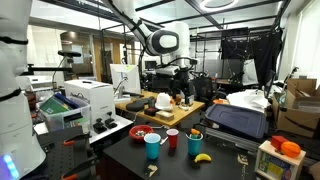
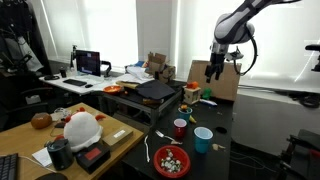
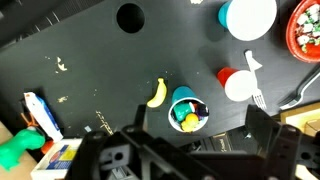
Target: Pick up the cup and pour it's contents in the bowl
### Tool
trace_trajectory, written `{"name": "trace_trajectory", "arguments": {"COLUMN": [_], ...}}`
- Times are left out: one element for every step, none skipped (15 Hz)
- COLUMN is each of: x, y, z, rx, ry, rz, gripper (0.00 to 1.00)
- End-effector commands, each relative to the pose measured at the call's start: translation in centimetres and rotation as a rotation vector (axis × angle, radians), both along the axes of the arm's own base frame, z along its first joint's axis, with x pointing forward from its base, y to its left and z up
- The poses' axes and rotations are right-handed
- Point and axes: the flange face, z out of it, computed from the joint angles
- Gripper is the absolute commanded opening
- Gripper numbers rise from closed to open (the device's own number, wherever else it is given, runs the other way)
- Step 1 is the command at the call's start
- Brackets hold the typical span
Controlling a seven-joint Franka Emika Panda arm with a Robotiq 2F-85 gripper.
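Below frame centre, the open gripper (image 3: 194,125) is held over the cup (image 3: 187,108); the red cup (image 3: 238,82) may be struck on descent.

Black table (image 3: 100,60): cup (image 3: 176,104), bowl (image 3: 291,30), banana (image 3: 156,93)

Wide shallow red bowl (image 3: 304,28): cut by wrist view's right edge.
Light teal plastic cup (image 3: 247,16): cut by top edge.
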Motion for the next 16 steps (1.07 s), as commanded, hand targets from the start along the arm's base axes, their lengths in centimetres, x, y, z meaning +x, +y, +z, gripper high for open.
{"name": "trace_trajectory", "arguments": {"x": [2.5, 2.9, 3.2, 3.4, 3.5, 3.4, 3.5, 3.5, 3.5, 3.5, 3.5, 3.5, 3.6, 3.6, 3.7, 3.9], "y": [-0.4, -0.6, -0.9, -1.4, -1.5, -1.6, -1.6, -1.5, -1.5, -1.4, -1.3, -1.1, -0.8, -0.5, -0.1, 0.2], "z": [-1.9, -2.7, -3.3, -4.2, -4.9, -6.0, -6.9, -7.8, -8.5, -9.2, -10.0, -10.7, -11.3, -11.9, -12.4, -12.9], "rx": [-0.034, -0.041, -0.043, -0.048, -0.051, -0.063, -0.078, -0.083, -0.086, -0.082, -0.075, -0.072, -0.073, -0.071, -0.067, -0.066], "ry": [0.013, 0.022, 0.032, 0.052, 0.062, 0.069, 0.074, 0.087, 0.099, 0.112, 0.123, 0.132, 0.138, 0.143, 0.147, 0.152], "rz": [-0.055, -0.074, -0.099, -0.135, -0.163, -0.189, -0.209, -0.227, -0.248, -0.28, -0.302, -0.317, -0.332, -0.344, -0.354, -0.368], "gripper": [1.0, 1.0, 1.0, 1.0, 1.0, 1.0, 1.0, 1.0, 1.0, 1.0, 1.0, 1.0, 1.0, 1.0, 1.0, 1.0]}}
